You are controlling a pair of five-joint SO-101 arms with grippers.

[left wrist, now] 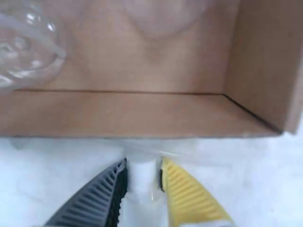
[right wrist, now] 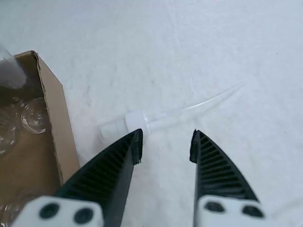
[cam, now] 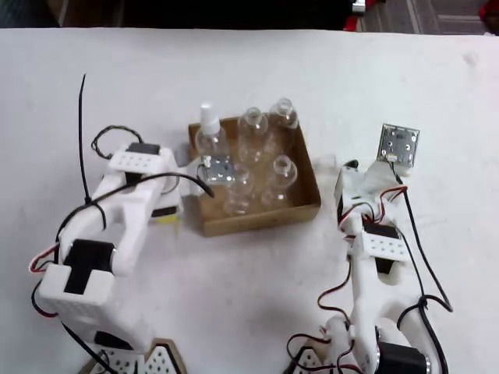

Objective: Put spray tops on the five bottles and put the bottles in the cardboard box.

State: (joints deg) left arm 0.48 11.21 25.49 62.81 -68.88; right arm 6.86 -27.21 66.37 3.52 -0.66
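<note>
Five bottles: all upright inside the cardboard box, three along its far wall and two in the nearer row.
Tops so far: one is done. The capped bottle in the far left corner wears a white sprayer, and the other four stand with open necks.
Box position: it sits mid-surface between the two arms, open side up, with low brown walls around the clear plastic.
Left side: the left arm lies alongside the box's left wall. The left gripper is clamped tight, its grey finger and yellow finger pinching the held spray top, a white stem upright between them.
Where that grip is: just outside the box wall, low over the surface, with one of the bottles showing inside the box beyond it.
Right side: the right arm sits off the box's right wall. The right gripper has its black fingers spread well apart, nothing between them.
On the deck: the loose spray top lies on its side just beside the box's right wall, its thin dip tube trailing away from the box. One fingertip is right at its collar, but I cannot tell if they touch.
Surface: plain white, carrying the box and both arms.
</note>
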